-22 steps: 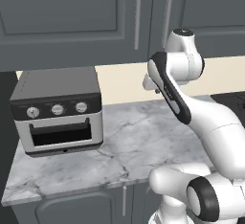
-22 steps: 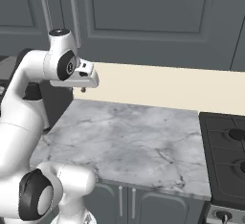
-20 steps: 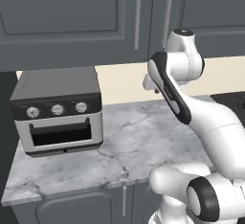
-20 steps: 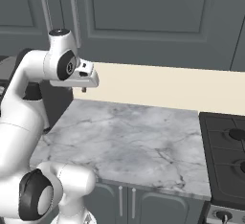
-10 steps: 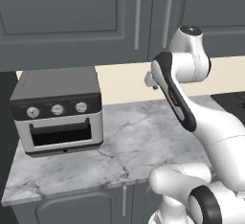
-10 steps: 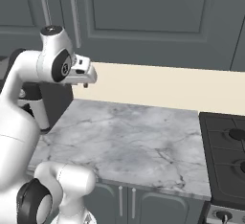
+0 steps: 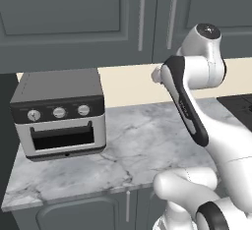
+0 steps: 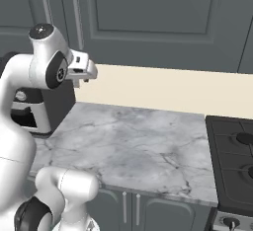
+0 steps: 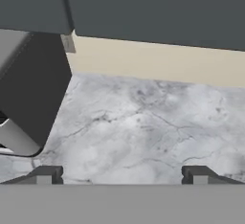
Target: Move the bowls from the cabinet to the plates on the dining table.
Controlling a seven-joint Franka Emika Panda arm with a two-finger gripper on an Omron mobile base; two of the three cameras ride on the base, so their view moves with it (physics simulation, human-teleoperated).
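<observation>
Bowls: behind the shut cabinet (image 7: pixel 88 22) doors, by my judgement; can't confirm. Judged rigid, glossy, slippery, breakable; take by the rim wall, one finger inside, one outside. Bar handles (image 7: pixel 141 15) come first. Claw (image 9: pixel 122 175) spread wide, holding nothing, raised above the marble desk (image 8: pixel 143 146), toaster oven (image 7: pixel 59 113) nearby.

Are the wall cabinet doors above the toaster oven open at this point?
No, the cabinet doors sit flush and shut, their long silver handles vertical, above the toaster oven.
</observation>
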